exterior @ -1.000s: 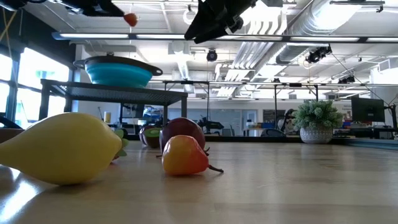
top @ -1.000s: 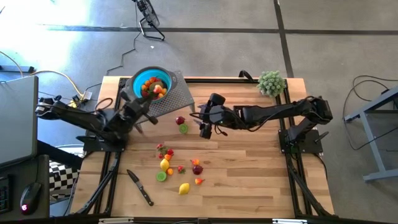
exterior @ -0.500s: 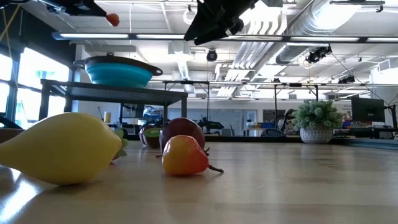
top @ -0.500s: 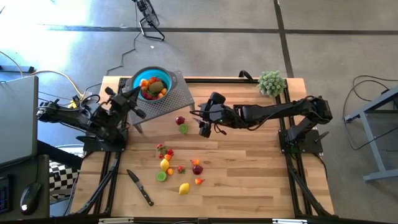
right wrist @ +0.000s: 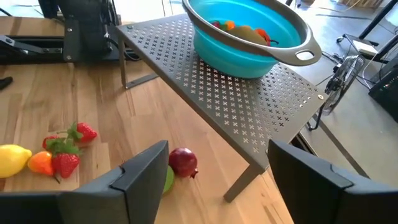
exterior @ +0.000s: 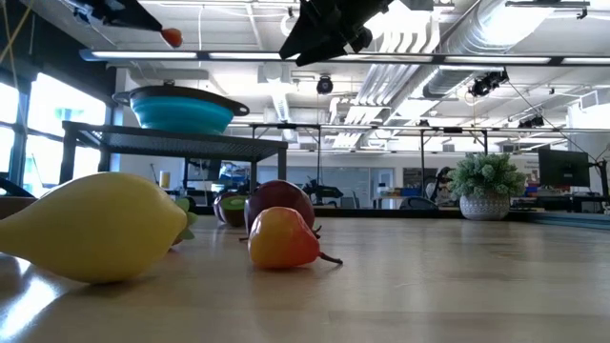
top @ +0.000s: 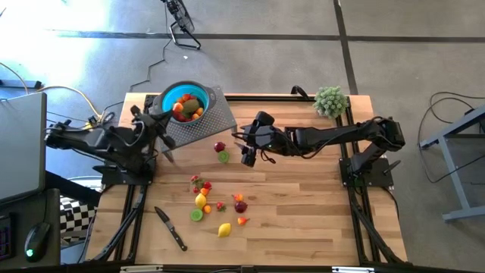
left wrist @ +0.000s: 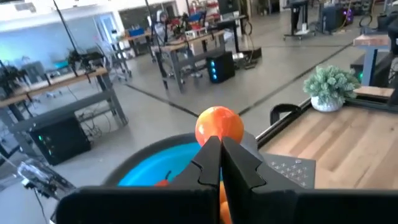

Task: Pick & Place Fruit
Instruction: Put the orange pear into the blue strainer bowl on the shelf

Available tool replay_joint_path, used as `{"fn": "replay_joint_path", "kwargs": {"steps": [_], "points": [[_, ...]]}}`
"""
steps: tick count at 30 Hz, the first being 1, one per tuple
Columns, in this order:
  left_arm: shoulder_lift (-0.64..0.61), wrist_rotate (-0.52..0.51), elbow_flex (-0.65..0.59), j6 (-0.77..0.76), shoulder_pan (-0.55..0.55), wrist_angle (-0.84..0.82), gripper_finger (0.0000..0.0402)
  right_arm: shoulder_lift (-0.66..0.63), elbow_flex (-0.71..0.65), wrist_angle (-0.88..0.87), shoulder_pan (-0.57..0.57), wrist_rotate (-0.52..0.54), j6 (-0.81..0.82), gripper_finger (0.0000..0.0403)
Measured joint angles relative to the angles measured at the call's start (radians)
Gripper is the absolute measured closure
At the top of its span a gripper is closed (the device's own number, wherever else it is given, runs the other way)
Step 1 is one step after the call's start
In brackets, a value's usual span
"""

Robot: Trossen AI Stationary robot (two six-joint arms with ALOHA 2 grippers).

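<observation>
Your left gripper (left wrist: 221, 163) is pinched tight on a small orange fruit (left wrist: 219, 126), held up over the teal bowl (top: 186, 98), which sits on a perforated metal stand (top: 216, 121) at the table's far left corner. From overhead the fingertips look to be just inside the bowl's rim rather than squarely over its middle, so you are in the carry-and-drop step: the fruit is lifted but not yet placed. The next move, as I judge it, calls for bringing the tips in over the bowl's middle, where other fruits already lie, then letting go from low enough that the orange one does not bounce off them or over the rim. Your right gripper (right wrist: 214, 171) has its fingers spread wide and holds nothing; it hangs over the table just past the stand's edge, above a dark red fruit (right wrist: 183, 161) and a lime green fruit (top: 223, 157) that lie side by side. That sets it up for the following pick, which will need a descent with the fingers either side of one fruit, clear of its neighbour. The rest of the fruit is still on the wood nearer the front: strawberries (right wrist: 68, 155), a lemon (top: 224, 229) and several others, with a black-handled knife (top: 171, 228) off to their left.
</observation>
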Motion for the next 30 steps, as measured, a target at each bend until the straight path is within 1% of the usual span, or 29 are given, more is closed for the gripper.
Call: {"fn": "replay_joint_path", "kwargs": {"steps": [5, 9, 12, 19, 27, 30], "points": [[0.049, 0.032, 0.153, -0.221, 0.000, -0.340, 0.0401, 0.000, 0.000, 0.008, 0.000, 0.000, 0.000, 0.0136], [0.095, 0.061, 0.233, -0.416, 0.000, -0.566, 0.0401, 0.000, 0.000, 0.019, 0.000, 0.000, -0.001, 0.0136], [0.128, 0.053, 0.243, -0.492, 0.000, -0.632, 0.0401, 0.000, 0.000, 0.021, 0.000, 0.000, 0.000, 0.0136], [0.176, 0.013, 0.243, -0.583, 0.000, -0.697, 0.0401, 0.000, 0.000, 0.021, 0.000, 0.000, 0.000, 0.0136], [0.229, -0.010, 0.243, -0.809, 0.000, -0.868, 0.0401, 0.000, 0.000, 0.021, 0.000, 0.000, 0.000, 0.0136], [0.251, -0.020, 0.243, -0.849, 0.001, -0.894, 0.0401, 0.000, 0.000, 0.021, 0.000, 0.000, 0.000, 0.0136]]}}
